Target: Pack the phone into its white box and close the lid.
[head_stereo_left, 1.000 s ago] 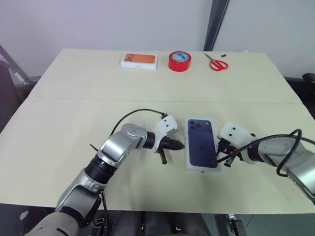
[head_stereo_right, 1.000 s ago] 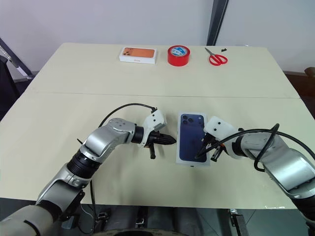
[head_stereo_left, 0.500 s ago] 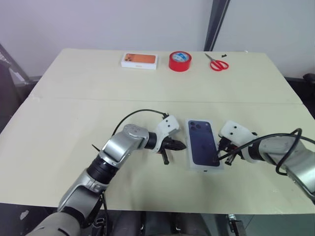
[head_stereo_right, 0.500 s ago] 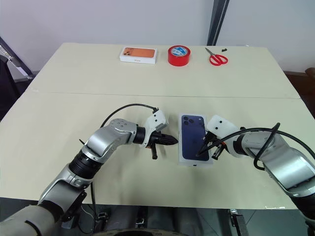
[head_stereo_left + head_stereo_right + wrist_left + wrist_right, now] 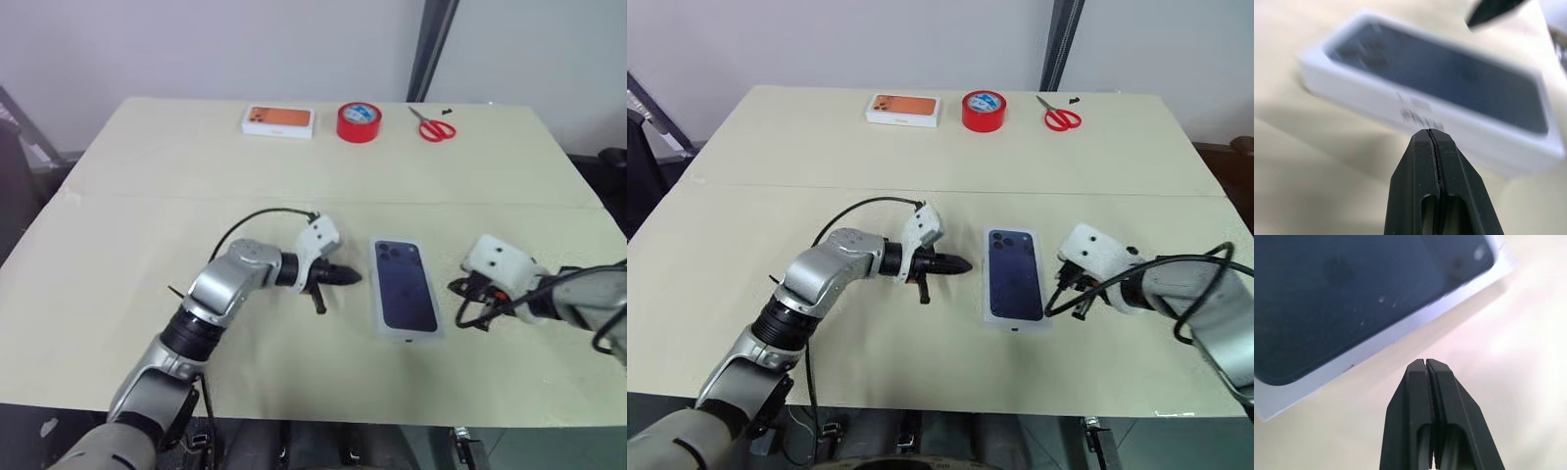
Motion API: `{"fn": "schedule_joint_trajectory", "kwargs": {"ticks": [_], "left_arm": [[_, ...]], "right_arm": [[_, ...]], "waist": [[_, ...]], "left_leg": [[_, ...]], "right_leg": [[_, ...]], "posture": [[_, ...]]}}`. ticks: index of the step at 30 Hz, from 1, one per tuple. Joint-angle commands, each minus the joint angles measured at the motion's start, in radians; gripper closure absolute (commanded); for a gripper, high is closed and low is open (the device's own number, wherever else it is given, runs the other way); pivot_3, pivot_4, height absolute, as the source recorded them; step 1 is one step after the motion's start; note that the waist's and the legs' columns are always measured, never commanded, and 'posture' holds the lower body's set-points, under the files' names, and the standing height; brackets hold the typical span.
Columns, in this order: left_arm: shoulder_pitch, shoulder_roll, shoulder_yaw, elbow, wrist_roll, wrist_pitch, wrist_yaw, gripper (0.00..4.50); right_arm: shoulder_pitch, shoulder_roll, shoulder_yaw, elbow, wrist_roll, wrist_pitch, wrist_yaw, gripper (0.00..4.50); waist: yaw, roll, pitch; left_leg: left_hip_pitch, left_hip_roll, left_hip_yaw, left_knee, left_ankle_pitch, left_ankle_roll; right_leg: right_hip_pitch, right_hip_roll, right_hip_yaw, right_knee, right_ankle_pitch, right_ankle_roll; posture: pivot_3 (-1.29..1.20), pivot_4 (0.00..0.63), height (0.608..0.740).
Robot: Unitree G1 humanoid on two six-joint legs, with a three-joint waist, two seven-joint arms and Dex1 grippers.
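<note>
Brushed silver shells cover both arms, darkening to black ribbed joints near the elbows. Each wrist carries a white boxy housing with a looping black cable. The left gripper and right gripper end in tapered matte-black jaws, apparently finely ridged along their meeting faces.

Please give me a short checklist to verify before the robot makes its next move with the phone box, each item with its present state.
1. Lid lies flat on the white box, print side up: ok.
2. Left gripper shut, holding nothing, apart from the box: ok.
3. Right gripper shut, holding nothing, beside the box: ok.
4. Phone inside the box: cannot tell, the lid covers it.
5. Lid pressed fully down on all sides: cannot tell.
6. Orange-print box, red tape roll and scissors far from the work area: ok.
</note>
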Motion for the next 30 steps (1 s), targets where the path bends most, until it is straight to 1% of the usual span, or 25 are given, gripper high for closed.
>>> {"fn": "schedule_joint_trajectory", "kwargs": {"ticks": [1, 3, 6, 8, 11, 13, 16, 19, 21, 23, 25, 27, 29, 30], "left_arm": [[-0.076, -0.054, 0.043, 0.048, -0.012, -0.026, 0.042, 4.49], [-0.113, -0.085, 0.015, 0.116, 0.023, -0.043, 0.064, 4.49], [-0.148, -0.124, -0.052, 0.218, 0.089, -0.071, 0.083, 4.49], [-0.158, -0.144, -0.092, 0.268, 0.12, -0.074, 0.085, 4.49], [-0.15, -0.144, -0.164, 0.31, 0.178, -0.093, 0.072, 4.49], [-0.14, -0.144, -0.175, 0.316, 0.19, -0.095, 0.069, 4.49], [-0.122, -0.128, -0.151, 0.286, 0.181, -0.085, 0.063, 4.49], [-0.105, -0.115, -0.097, 0.252, 0.161, -0.094, 0.079, 4.49], [-0.081, -0.096, -0.023, 0.203, 0.136, -0.128, 0.097, 4.49], [-0.038, -0.055, 0.064, 0.117, 0.106, -0.168, 0.107, 4.49], [0.028, 0.009, 0.171, 0.008, 0.065, -0.184, 0.119, 4.49], [0.127, 0.105, 0.308, -0.082, 0.026, -0.186, 0.122, 4.49], [0.221, 0.18, 0.408, -0.144, -0.004, -0.181, 0.128, 4.49], [0.248, 0.197, 0.432, -0.168, -0.018, -0.174, 0.137, 4.49]], "right_arm": [[0.037, 0.031, -0.105, -0.079, 0.106, -0.006, 0.073, 4.44], [0.053, 0.064, -0.099, -0.116, 0.148, 0.012, 0.064, 4.44], [0.082, 0.097, -0.034, -0.152, 0.141, 0.027, 0.013, 4.44], [0.106, 0.106, 0.017, -0.159, 0.117, 0.035, -0.022, 4.44], [0.155, 0.078, 0.113, -0.149, 0.034, 0.022, -0.074, 4.44], [0.173, 0.07, 0.139, -0.135, -0.003, 0.012, -0.1, 4.44], [0.164, 0.081, 0.117, -0.133, 0.007, 0.007, -0.107, 4.44], [0.148, 0.099, 0.071, -0.123, 0.016, -0.03, -0.106, 4.44], [0.12, 0.133, 0.011, -0.092, 0.029, -0.067, -0.112, 4.44], [0.077, 0.182, -0.054, -0.029, 0.035, -0.117, -0.131, 4.44], [0.032, 0.212, -0.106, 0.063, 0.026, -0.162, -0.14, 4.44], [-0.024, 0.236, -0.153, 0.169, 0.05, -0.185, -0.129, 4.44], [-0.069, 0.247, -0.186, 0.258, 0.077, -0.201, -0.102, 4.44], [-0.082, 0.245, -0.196, 0.293, 0.083, -0.214, -0.086, 4.44]], "waist": [[-0.002, 0.0, 0.0], [-0.003, 0.0, 0.0], [-0.005, 0.0, 0.0], [-0.006, 0.0, 0.0], [-0.005, 0.0, 0.0], [-0.005, -0.001, -0.003], [-0.005, -0.004, -0.005], [-0.006, -0.004, -0.005], [-0.007, -0.004, -0.005], [-0.016, -0.004, -0.005], [-0.022, -0.004, -0.005], [-0.029, -0.004, -0.005], [-0.032, -0.002, -0.005], [-0.03, -0.002, -0.005]], "left_leg": [[0.0, 0.0, 0.0, 0.0, 0.0, 0.0], [0.001, 0.0, 0.0, 0.0, 0.0, 0.0], [0.002, 0.0, 0.0, 0.0, 0.0, 0.0], [0.002, 0.0, 0.0, 0.0, 0.0, 0.0], [0.002, 0.0, 0.0, 0.0, 0.0, 0.0], [0.003, 0.0, 0.0, 0.0, 0.0, 0.0], [0.005, 0.0, 0.0, 0.0, 0.0, 0.0], [0.005, 0.0, 0.0, 0.0, 0.0, 0.0], [0.005, 0.0, 0.0, 0.0, 0.0, 0.0], [0.005, 0.0, 0.0, 0.0, 0.0, 0.0], [0.004, 0.001, 0.0, 0.0, 0.0, -0.001], [0.004, 0.001, 0.0, -0.001, 0.001, -0.001], [0.005, 0.001, 0.0, -0.002, 0.001, -0.002], [0.006, 0.001, 0.0, -0.002, 0.001, -0.002]], "right_leg": [[0.0, 0.0, 0.0, 0.0, 0.0, 0.0], [0.001, 0.0, 0.0, 0.0, 0.0, 0.0], [0.001, 0.001, 0.0, 0.0, 0.0, 0.0], [0.001, 0.001, 0.001, 0.0, 0.0, 0.0], [0.001, 0.001, 0.001, 0.001, 0.0, 0.0], [0.003, 0.001, 0.001, 0.0, 0.0, 0.0], [0.005, 0.001, 0.001, 0.0, 0.0, 0.0], [0.005, 0.0, 0.001, 0.0, 0.0, 0.0], [0.005, 0.0, 0.001, 0.0, 0.0, 0.0], [0.003, 0.001, 0.002, 0.001, 0.0, 0.0], [0.002, 0.001, 0.002, 0.002, 0.0, 0.0], [0.002, 0.0, 0.002, 0.002, 0.0, 0.0], [0.002, 0.0, 0.002, 0.002, 0.0, 0.0], [0.002, 0.0, 0.002, 0.002, 0.0, 0.0]], "posture": [[0.0, 0.15, 0.725], [0.0, 0.15, 0.725], [0.0, 0.15, 0.725], [0.0, 0.15, 0.725], [0.0, 0.15, 0.725], [0.0, 0.15, 0.725], [0.0, 0.15, 0.725], [0.0, 0.15, 0.725], [0.0, 0.15, 0.725], [0.0, 0.15, 0.725], [0.0, 0.15, 0.725], [0.0, 0.15, 0.725], [0.0, 0.15, 0.725], [0.0, 0.15, 0.725]]}}
